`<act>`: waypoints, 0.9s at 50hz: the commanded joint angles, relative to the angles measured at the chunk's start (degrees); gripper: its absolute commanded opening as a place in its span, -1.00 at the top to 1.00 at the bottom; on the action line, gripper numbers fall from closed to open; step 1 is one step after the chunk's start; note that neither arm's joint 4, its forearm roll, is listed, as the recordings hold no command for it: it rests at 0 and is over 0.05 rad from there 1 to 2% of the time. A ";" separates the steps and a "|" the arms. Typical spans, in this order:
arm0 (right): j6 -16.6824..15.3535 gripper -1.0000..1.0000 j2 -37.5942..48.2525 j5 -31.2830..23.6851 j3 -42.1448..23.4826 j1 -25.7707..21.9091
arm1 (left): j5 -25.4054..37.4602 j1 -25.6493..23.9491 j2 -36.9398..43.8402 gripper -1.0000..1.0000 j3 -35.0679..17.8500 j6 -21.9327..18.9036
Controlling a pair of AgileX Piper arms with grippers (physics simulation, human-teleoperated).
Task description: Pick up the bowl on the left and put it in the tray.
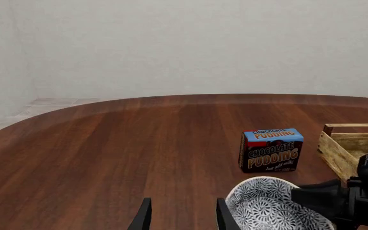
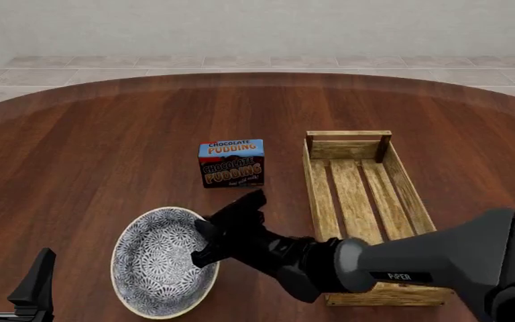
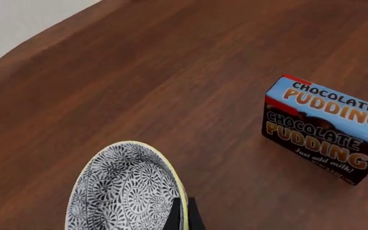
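The bowl [image 2: 159,265], patterned blue-grey and white inside with a cream-yellow rim, sits at the front left of the table. It also shows in the left wrist view [image 1: 267,208] and the right wrist view [image 3: 123,191]. My right gripper [image 2: 206,243] reaches across from the right and is shut on the bowl's right rim, one finger inside and one outside [image 3: 182,216]. My left gripper [image 2: 11,278] stands open at the front left corner, apart from the bowl, with nothing between its fingers [image 1: 182,218]. The wooden slat tray [image 2: 316,194] lies to the right of the bowl.
A chocolate pudding box [image 2: 231,163] stands upright behind the bowl and left of the tray; it also appears in the wrist views [image 1: 271,150] [image 3: 327,129]. The right arm [image 2: 401,268] crosses over the tray's near end. The tray's corner [image 1: 337,155] shows beyond the right gripper.
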State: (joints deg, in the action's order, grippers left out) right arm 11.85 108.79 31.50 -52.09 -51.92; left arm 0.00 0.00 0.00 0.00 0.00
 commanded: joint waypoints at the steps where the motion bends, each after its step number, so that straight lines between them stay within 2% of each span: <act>1: 1.47 1.00 -3.71 0.91 2.27 -0.43 | 0.00 0.00 0.00 -1.00 0.00 0.00; 15: 2.91 1.00 -6.38 2.21 4.24 -0.03 | 0.00 0.00 0.00 -1.00 0.00 0.00; 21: 2.52 1.00 -9.22 1.83 5.71 -0.40 | 0.00 0.00 0.00 -1.00 0.00 0.00; 23: 2.05 1.00 -10.51 1.46 6.27 -0.62 | 0.00 0.00 0.00 -1.00 0.00 0.00; 26: -1.42 1.00 -12.34 0.41 6.53 -0.44 | 0.00 0.00 0.00 -1.00 0.00 0.00; 28: -0.24 1.00 -12.51 0.33 6.63 -0.47 | 0.00 0.00 0.00 -1.00 0.00 0.00; 30: -1.66 1.00 -13.32 -0.34 6.57 -0.16 | 0.00 0.00 0.00 -1.00 0.00 0.00; 35: -2.97 1.00 -15.43 -1.57 6.98 -0.18 | 0.00 0.00 0.00 -1.00 0.00 0.00; 45: -4.36 1.00 -17.81 -2.56 7.63 -0.30 | 0.00 0.00 0.00 -1.00 0.00 0.00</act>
State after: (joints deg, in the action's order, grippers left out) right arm 8.96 94.06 30.04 -44.96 -52.22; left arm 0.00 0.00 0.00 0.00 0.00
